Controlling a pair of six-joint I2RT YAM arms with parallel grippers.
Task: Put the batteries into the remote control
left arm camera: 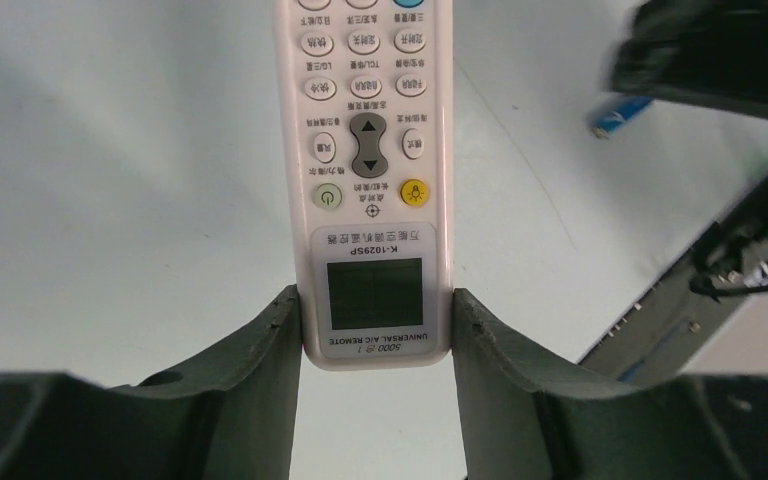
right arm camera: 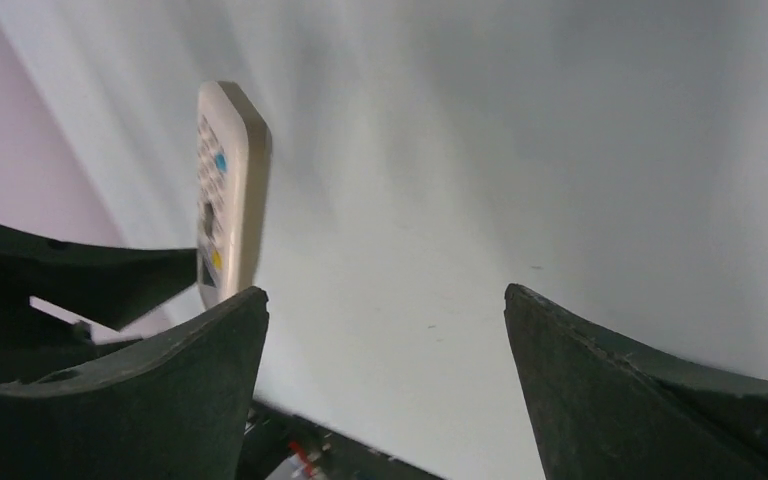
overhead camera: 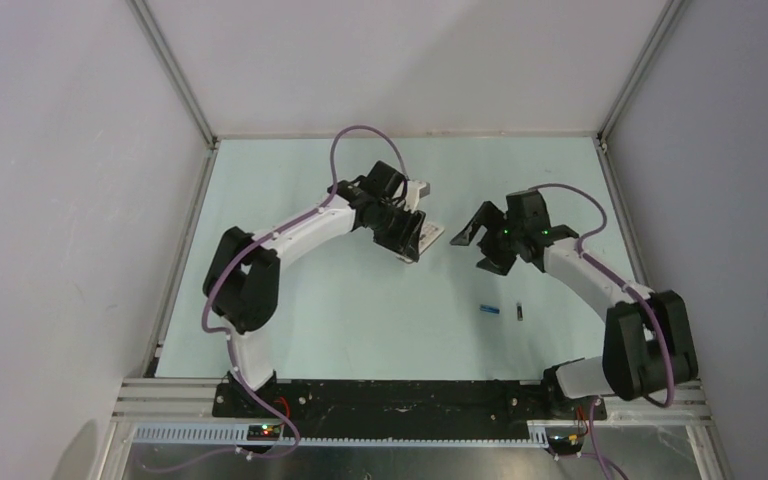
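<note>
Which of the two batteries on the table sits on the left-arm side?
The blue battery; the dark battery lies just to its right, nearer the right arm.

- Top external: high above the remote control, looking down, far off.
- Left wrist: right against the remote control, facing along its buttoned front.
- Right wrist: near, seeing the same remote control edge-on.
</note>
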